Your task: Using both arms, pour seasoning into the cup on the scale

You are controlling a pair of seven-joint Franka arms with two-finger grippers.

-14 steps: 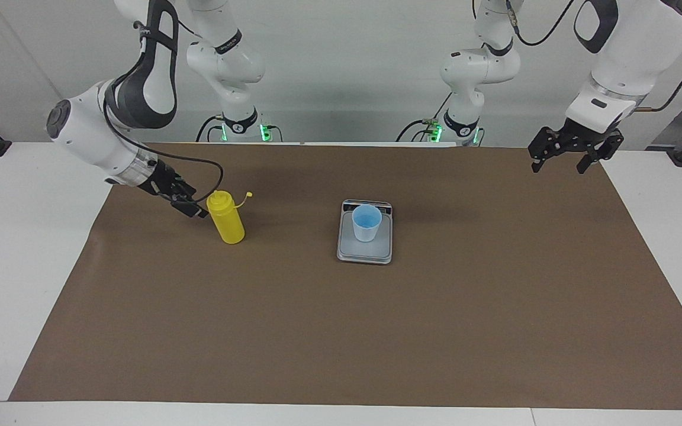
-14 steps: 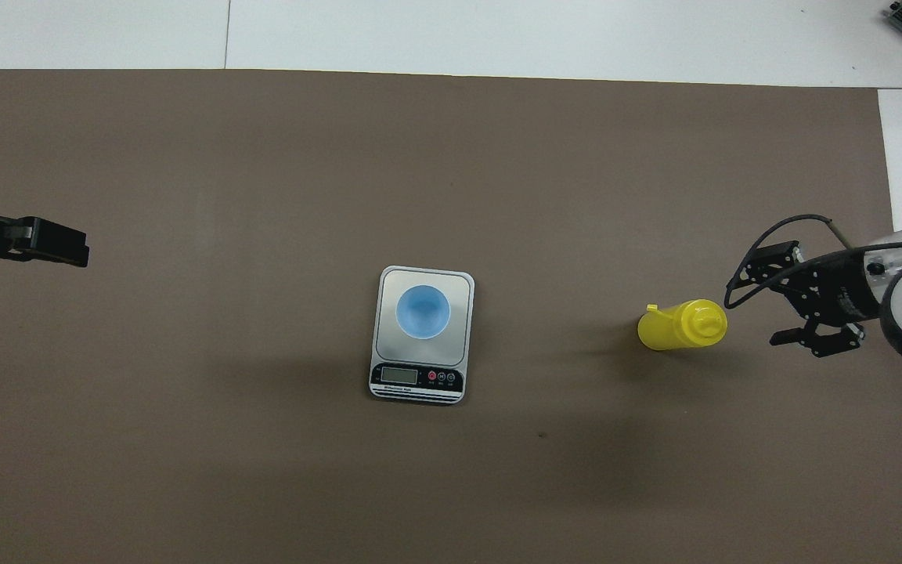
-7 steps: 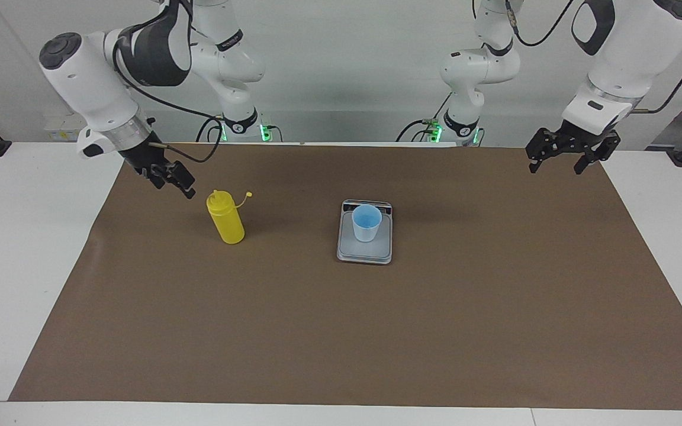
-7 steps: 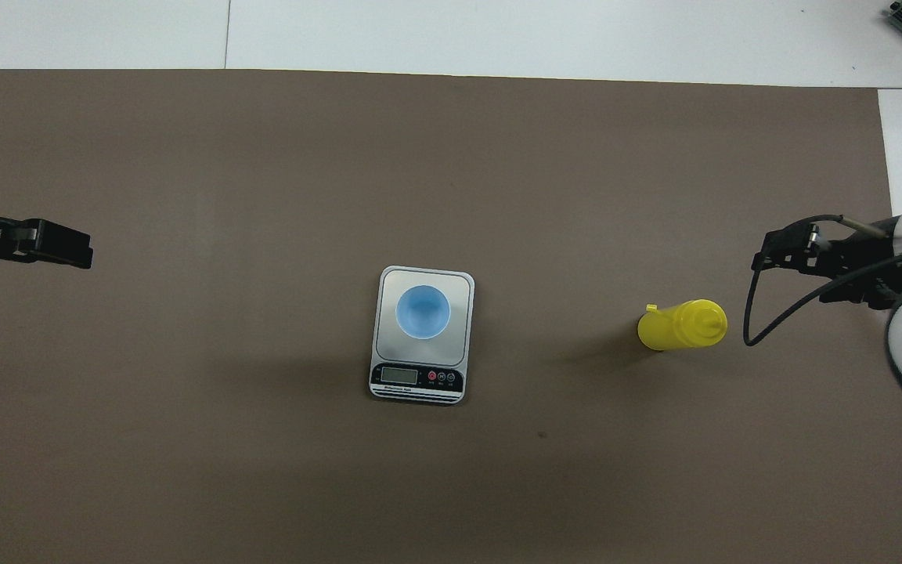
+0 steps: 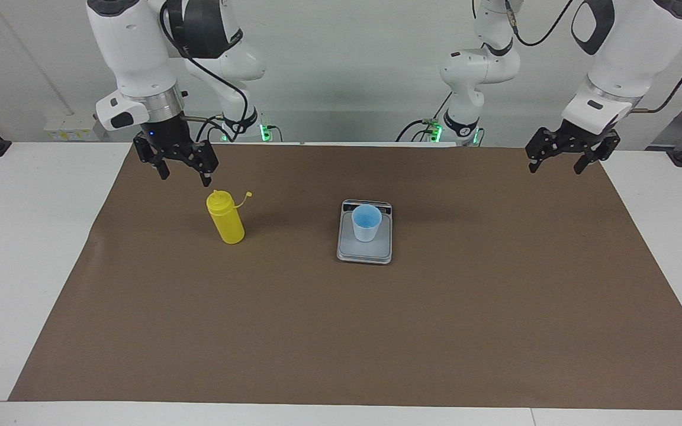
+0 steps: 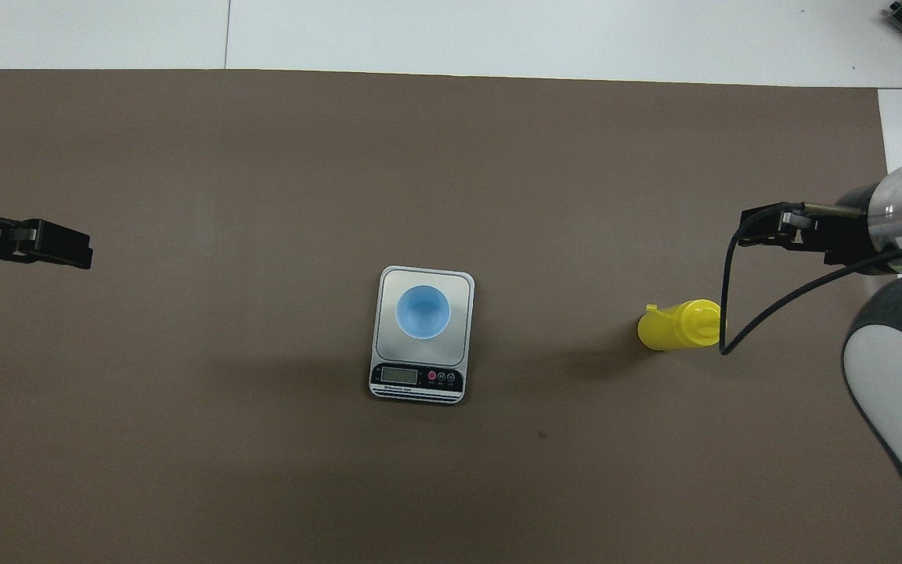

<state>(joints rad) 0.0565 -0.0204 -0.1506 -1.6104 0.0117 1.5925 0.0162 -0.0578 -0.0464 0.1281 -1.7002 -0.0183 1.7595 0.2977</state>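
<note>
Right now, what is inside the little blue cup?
The cup stands on the scale. Seen from above, only its blue bottom shows, with no heap of seasoning. Its wall hides nothing much, but a thin sprinkle would be too faint to tell.

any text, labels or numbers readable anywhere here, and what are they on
No text can be read in either view.
scale: the display strip shows no legible digits, and the marks beside its round buttons are too small to read.
seasoning bottle: plain yellow, no label visible.
cup: plain blue, no print visible.
</note>
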